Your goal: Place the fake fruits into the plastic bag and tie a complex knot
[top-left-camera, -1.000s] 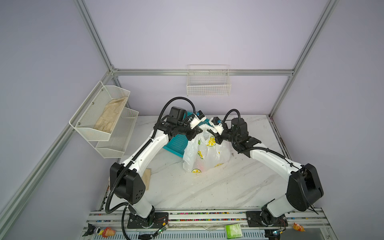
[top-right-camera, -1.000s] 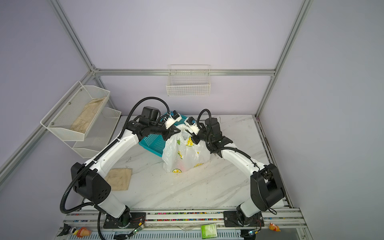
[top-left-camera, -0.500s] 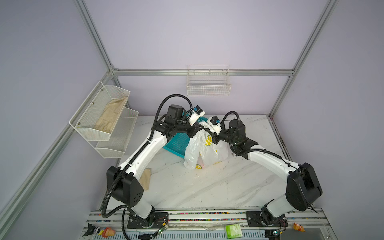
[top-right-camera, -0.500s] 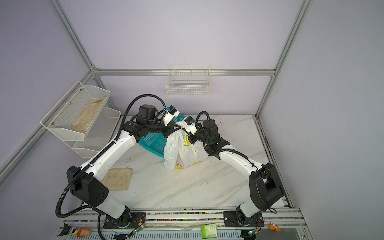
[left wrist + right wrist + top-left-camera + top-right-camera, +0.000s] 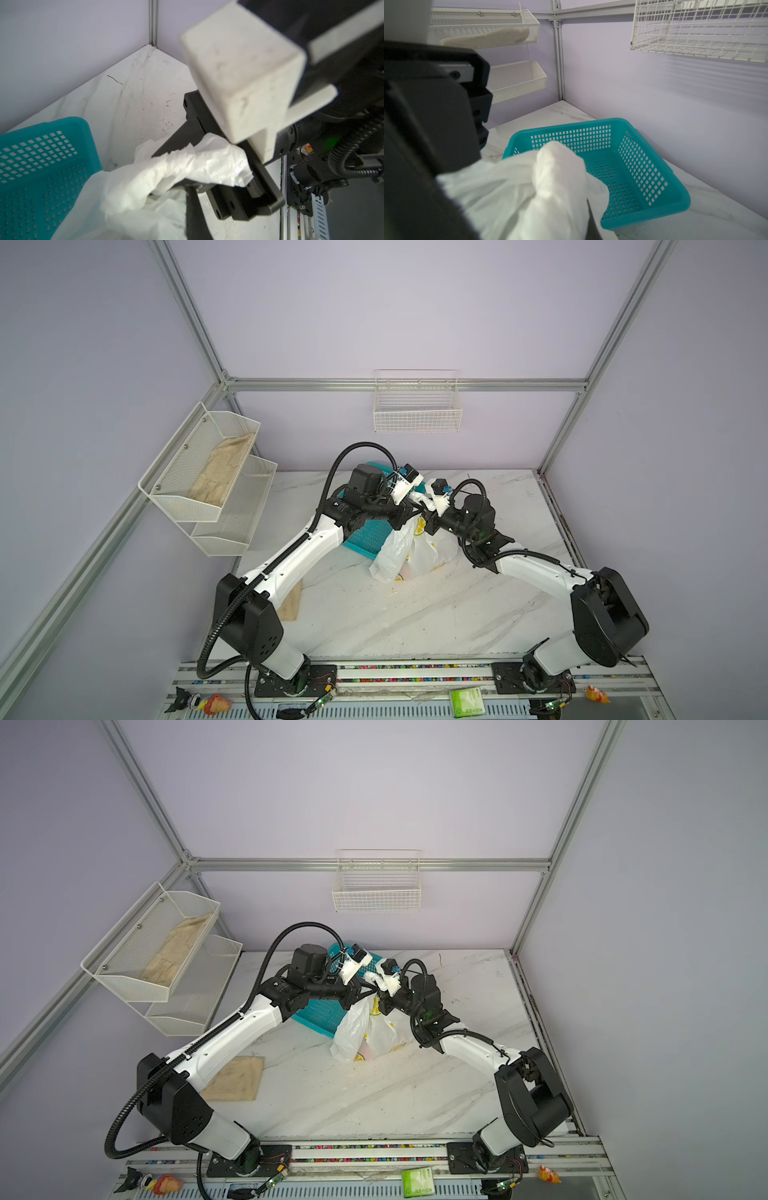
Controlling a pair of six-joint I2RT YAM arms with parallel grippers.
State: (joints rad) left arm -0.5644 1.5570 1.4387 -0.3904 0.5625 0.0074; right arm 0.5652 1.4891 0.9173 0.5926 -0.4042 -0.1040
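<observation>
The plastic bag (image 5: 409,553) (image 5: 363,1031), white with yellow lemon prints, hangs at the middle of the table in both top views, its bottom on the marble. My left gripper (image 5: 415,510) and right gripper (image 5: 427,517) meet just above it, each shut on a bunched white handle. In the left wrist view a handle (image 5: 187,166) drapes over the other gripper's black finger (image 5: 176,139). The right wrist view shows twisted handle plastic (image 5: 556,176) covering my jaws. The fake fruits are hidden; only a faint pink tint shows through the bag's bottom (image 5: 366,1050).
A teal perforated basket (image 5: 365,537) (image 5: 643,166) sits just behind and left of the bag. A two-tier mesh shelf with a beige cloth (image 5: 220,472) hangs on the left wall, and a wire basket (image 5: 417,406) on the back wall. A beige cloth (image 5: 237,1079) lies by the left arm.
Both grippers have drawn together over the bag, still shut on its handles. The bag's top has gathered, so less of the bag now shows below the grippers.
</observation>
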